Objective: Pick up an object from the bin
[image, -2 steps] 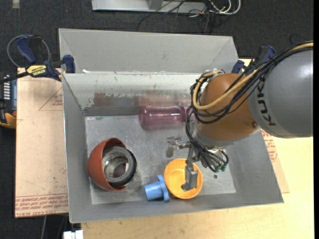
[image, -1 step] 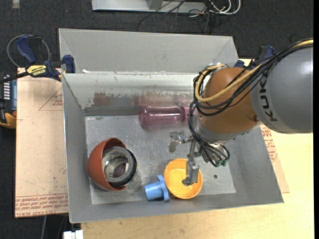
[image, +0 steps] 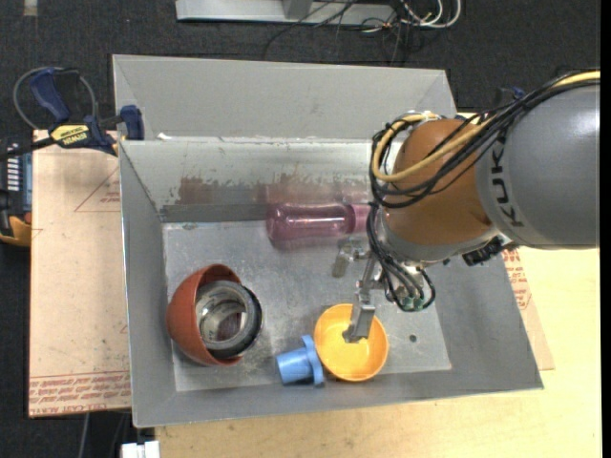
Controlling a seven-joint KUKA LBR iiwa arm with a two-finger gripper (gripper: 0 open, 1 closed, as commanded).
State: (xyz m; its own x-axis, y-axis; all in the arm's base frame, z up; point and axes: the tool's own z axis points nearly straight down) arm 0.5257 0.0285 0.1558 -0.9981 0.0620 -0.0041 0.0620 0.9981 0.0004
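One finger of my gripper [image: 359,324] reaches down into a small orange bowl [image: 351,346] near the bin's front, right of the middle. Its tip rests inside the bowl, near the bowl's middle. A blue plastic piece [image: 299,364] with a round cap shape lies touching the bowl's left side. A pink translucent bottle [image: 310,222] lies on its side against the back wall, behind the gripper.
A brown-red bowl with a metal cup inside it sits at the front left of the bin. The arm with its orange cover and cables hangs over the bin's right side and hides the floor beneath it.
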